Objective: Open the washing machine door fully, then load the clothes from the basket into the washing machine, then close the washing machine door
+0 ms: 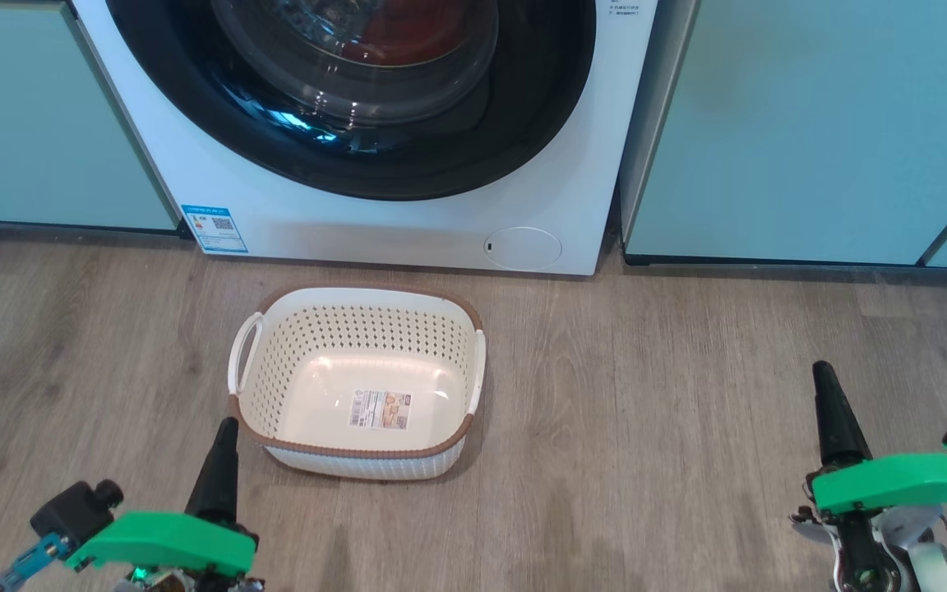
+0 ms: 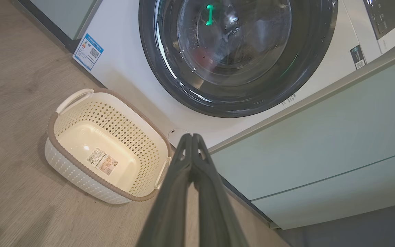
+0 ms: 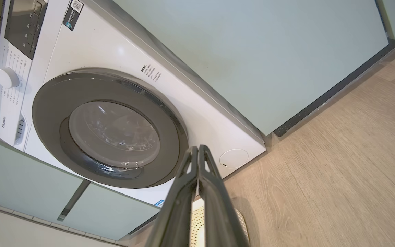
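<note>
Dark fingers of left gripper (image 1: 225,432) pressed together, gripping nothing, near front-left corner of basket (image 1: 375,289). Fingers of right gripper (image 1: 823,378) likewise together, gripping nothing, well right of basket. Basket stands on wood floor (image 1: 687,427) before washing machine (image 1: 408,234), bottom label (image 1: 381,409) uncovered. Round door (image 1: 473,156) shut. Red clothes (image 1: 408,33) inside, behind glass (image 1: 342,74).

Home laundry nook, washing machine (image 1: 375,234), teal cabinets (image 1: 810,123), wood floor (image 1: 687,411)

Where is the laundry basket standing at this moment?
In the head view the basket stands on the wooden floor left of centre, directly before the washing machine, with the left gripper close by its near left corner.
</note>
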Motion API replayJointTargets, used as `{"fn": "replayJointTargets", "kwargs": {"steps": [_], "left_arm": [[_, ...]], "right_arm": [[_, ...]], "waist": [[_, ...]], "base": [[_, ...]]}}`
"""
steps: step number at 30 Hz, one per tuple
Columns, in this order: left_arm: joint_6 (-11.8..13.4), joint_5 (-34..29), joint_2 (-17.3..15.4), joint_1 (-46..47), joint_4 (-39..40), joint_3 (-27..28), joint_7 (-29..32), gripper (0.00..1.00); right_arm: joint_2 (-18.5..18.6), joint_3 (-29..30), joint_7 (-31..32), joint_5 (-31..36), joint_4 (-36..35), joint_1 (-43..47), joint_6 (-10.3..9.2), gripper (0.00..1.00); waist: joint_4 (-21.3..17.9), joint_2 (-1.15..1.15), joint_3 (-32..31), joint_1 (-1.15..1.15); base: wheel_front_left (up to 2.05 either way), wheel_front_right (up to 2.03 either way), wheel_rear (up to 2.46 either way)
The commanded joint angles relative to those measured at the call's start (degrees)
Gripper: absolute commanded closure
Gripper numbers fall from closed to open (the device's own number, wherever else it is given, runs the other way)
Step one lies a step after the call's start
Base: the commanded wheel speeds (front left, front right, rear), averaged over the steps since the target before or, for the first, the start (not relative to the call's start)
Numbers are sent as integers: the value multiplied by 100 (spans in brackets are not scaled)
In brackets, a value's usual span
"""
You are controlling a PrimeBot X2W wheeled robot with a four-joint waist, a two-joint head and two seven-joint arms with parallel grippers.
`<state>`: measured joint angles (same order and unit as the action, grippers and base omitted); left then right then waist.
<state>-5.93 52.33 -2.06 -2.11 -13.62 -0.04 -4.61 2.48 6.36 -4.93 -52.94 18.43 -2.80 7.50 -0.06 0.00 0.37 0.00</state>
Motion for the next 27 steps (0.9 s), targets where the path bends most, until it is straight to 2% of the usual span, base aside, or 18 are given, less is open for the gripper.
{"fn": "replayJointTargets", "kwargs": {"steps": [1, 27], "left_arm": [[-46, 183, -39, 348, 155, 132, 45, 100], [-89, 1647, -56, 535, 78, 336, 458, 100]], "right_arm": [[31, -38, 50, -194, -237, -274, 0, 100], [34, -17, 471, -1633, -316, -299, -1, 100]], "waist": [[0, 0, -1, 0], [2, 0, -8, 0]], "base": [[0, 0, 0], [0, 0, 0]]}}
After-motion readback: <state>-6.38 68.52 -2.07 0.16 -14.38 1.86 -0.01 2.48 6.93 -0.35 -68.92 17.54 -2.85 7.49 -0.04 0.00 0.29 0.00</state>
